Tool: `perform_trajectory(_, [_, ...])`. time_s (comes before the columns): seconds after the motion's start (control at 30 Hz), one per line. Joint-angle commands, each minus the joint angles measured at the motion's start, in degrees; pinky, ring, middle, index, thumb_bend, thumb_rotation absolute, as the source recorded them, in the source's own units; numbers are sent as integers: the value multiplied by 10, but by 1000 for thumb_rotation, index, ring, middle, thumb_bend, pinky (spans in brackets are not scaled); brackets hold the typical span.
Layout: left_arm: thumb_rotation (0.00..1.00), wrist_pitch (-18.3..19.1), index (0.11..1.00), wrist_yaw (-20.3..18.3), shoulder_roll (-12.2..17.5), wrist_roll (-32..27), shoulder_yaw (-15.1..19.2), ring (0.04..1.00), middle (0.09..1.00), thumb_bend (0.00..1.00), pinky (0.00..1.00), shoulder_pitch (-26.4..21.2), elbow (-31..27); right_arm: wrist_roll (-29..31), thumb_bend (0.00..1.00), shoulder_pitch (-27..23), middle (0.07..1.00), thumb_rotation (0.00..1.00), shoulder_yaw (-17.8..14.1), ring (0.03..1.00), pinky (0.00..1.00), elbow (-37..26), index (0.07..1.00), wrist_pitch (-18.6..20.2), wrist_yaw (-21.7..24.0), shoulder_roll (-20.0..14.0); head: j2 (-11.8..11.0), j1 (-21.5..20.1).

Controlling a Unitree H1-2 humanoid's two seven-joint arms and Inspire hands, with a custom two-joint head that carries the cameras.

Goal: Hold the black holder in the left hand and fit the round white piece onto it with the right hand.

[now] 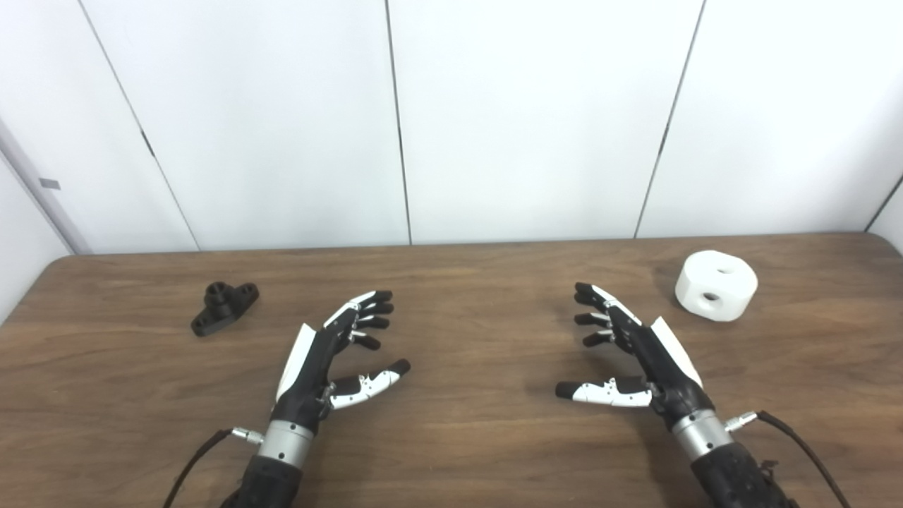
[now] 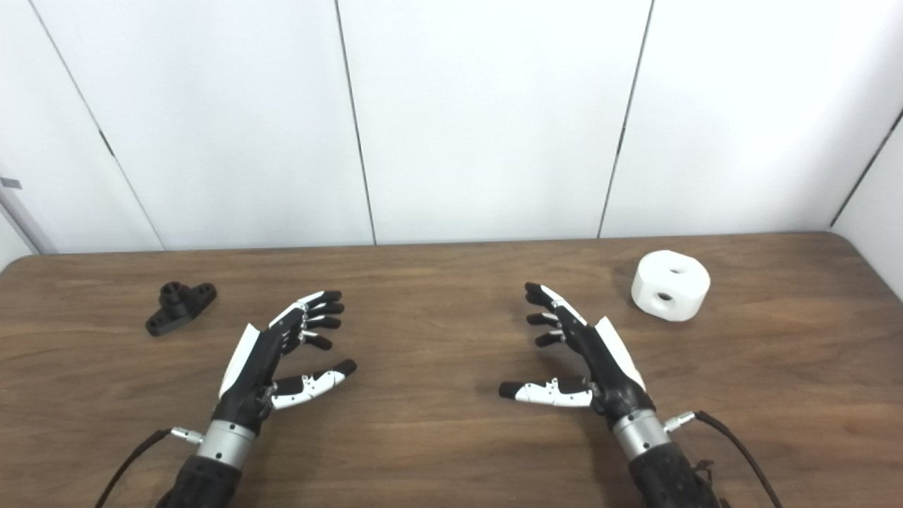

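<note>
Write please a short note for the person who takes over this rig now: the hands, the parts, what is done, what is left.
Left hand: open, holds nothing.
Right hand: open, holds nothing.
Black holder: on the table, far left, beyond the left hand.
Round white piece: on the table, far right, beyond the right hand.
Done: nothing, both parts untouched.
Left: grasp the holder, grasp the white piece, fit them together.

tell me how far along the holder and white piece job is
Nothing looks done yet. The black holder lies on the table at far left, the round white piece at far right, both untouched. The left hand and right hand are open and empty. Picking up both and fitting them remains.
</note>
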Motion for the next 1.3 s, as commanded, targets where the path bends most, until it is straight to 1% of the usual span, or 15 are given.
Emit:
perform_trajectory(0.0, [21,-27,814,3,6,4,-2,741,786,613,594,13,8,5,718,-12,889,268,-4,798,658,-14,902,-20,-9,0,0,1])
perform_trajectory(0.17, [39,-25,802,2,9,6,-1,746,790,604,578,14,6,4,721,-13,884,273,-6,796,651,-18,899,-14,-11,3,3,-3])
perform_trajectory(0.33, [34,-27,798,-3,12,4,-2,741,790,602,602,11,8,5,713,-13,885,249,-9,794,662,-18,895,-15,-13,5,3,3])
perform_trajectory(0.4, [32,-32,795,0,10,7,-2,740,789,604,599,10,12,5,710,-11,884,252,-10,793,662,-19,894,-16,-13,3,1,27])
perform_trajectory(0.47, [42,-35,793,3,6,10,-4,738,788,608,596,9,16,9,710,-10,881,262,-14,794,658,-17,892,-21,-12,0,-6,81])
perform_trajectory(0.5, [50,-39,793,3,3,11,-6,739,789,610,599,8,22,13,709,-10,879,261,-16,793,657,-16,891,-23,-11,-2,-8,95])
perform_trajectory(0.57, [83,-38,796,7,-5,17,-10,743,796,615,601,6,28,26,702,-8,875,240,-23,789,656,-15,889,-26,-6,-7,-17,145])
perform_trajectory(0.67, [80,-30,787,16,-20,33,-19,751,801,620,608,4,31,45,675,-5,876,180,-32,795,682,-14,895,-33,-1,-14,-35,184])
perform_trajectory(0.73, [79,-31,787,23,-27,46,-23,755,805,618,608,1,39,49,659,2,887,154,-36,801,701,-28,903,-10,3,-17,-43,197])
perform_trajectory(0.8, [80,-29,784,28,-32,53,-27,748,799,626,590,0,46,54,636,7,898,101,-39,806,717,-42,910,10,9,-19,-44,203])
perform_trajectory(0.87, [112,-17,784,27,-35,57,-29,748,799,628,596,0,41,58,617,12,897,33,-41,811,717,-63,917,35,14,-19,-39,202])
perform_trajectory(0.9, [122,-13,785,27,-35,60,-30,749,800,626,599,1,39,60,613,13,896,16,-42,814,717,-68,919,38,15,-19,-39,202])
perform_trajectory(1.03, [109,-11,775,34,-41,69,-32,740,786,626,604,2,34,67,604,15,896,0,-44,823,722,-75,920,39,19,-21,-36,204])
perform_trajectory(1.17, [103,-14,768,39,-45,69,-31,743,784,634,627,1,38,72,601,16,902,0,-47,828,734,-91,918,57,23,-21,-35,210])
perform_trajectory(1.27, [97,-13,759,42,-46,69,-29,735,776,638,606,1,34,72,605,15,903,0,-48,825,716,-96,920,64,25,-22,-33,212])
